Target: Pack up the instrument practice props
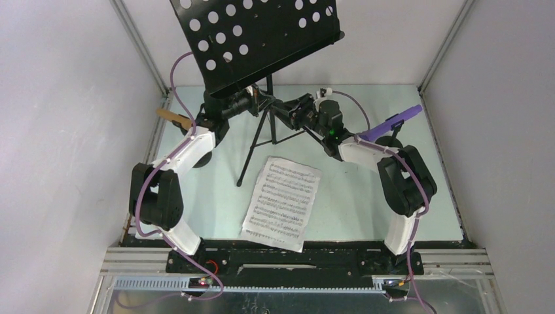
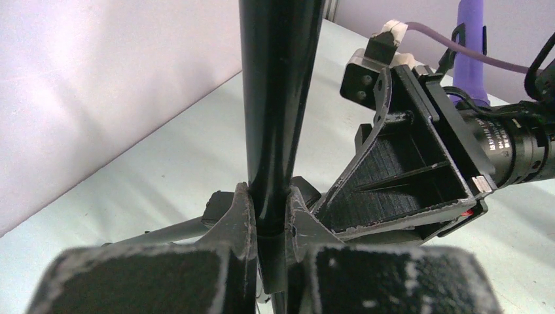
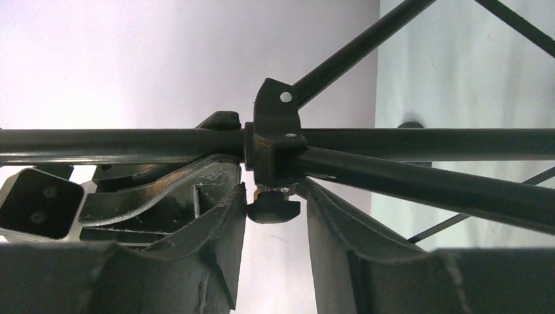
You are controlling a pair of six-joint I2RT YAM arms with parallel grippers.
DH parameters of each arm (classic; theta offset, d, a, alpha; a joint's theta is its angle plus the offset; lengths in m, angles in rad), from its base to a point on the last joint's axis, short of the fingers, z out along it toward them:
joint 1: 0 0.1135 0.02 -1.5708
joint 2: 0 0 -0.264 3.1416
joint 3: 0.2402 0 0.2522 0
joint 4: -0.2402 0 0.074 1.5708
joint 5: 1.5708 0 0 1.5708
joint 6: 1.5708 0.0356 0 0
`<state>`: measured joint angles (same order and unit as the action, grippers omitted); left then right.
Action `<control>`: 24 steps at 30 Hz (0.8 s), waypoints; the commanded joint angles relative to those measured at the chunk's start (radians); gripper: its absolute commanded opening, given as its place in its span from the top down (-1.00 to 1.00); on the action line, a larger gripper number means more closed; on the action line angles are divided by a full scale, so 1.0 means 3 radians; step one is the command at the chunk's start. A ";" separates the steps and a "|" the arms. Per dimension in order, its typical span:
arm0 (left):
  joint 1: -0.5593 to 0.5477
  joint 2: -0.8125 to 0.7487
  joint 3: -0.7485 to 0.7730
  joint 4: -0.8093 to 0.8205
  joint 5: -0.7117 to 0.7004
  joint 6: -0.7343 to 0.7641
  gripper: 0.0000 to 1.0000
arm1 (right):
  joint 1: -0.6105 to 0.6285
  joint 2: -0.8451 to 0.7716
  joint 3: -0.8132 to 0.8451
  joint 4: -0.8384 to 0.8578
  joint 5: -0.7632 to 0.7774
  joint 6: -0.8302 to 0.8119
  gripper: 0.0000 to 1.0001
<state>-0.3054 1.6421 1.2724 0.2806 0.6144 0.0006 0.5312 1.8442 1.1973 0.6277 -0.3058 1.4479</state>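
Observation:
The black perforated music rack [image 1: 255, 36] stands tilted on its pole [image 1: 268, 85], with tripod legs [image 1: 252, 154] spread at the back middle of the table. My left gripper [image 1: 254, 102] is shut on the pole [image 2: 278, 98], which its fingers [image 2: 241, 216] clamp from both sides. My right gripper [image 1: 284, 111] is open, its jaws on either side of the small black knob [image 3: 273, 210] under the pole's collar [image 3: 271, 140]; the left finger is almost touching it. A white sheet-music page [image 1: 283, 203] lies flat at the front middle. The purple microphone [image 1: 393, 123] is at the right and the tan one [image 1: 173, 116] at the left.
The grey enclosure walls [image 1: 65, 131] close in the pale green table [image 1: 353, 216] on the left, right and back. The purple microphone [image 2: 472, 46] stands behind my right gripper [image 2: 419, 170] in the left wrist view. A thin tripod brace [image 3: 445, 226] runs past my right finger.

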 commanded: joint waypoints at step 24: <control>-0.0087 0.0063 0.0165 -0.0276 0.0175 0.0194 0.87 | -0.0045 0.0058 0.0381 -0.0248 -0.0535 -0.0733 1.00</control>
<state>-0.3054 1.6421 1.2827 0.2604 0.6147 0.0071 0.5068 1.8835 1.2400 0.6197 -0.4133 1.3907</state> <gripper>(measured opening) 0.088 0.111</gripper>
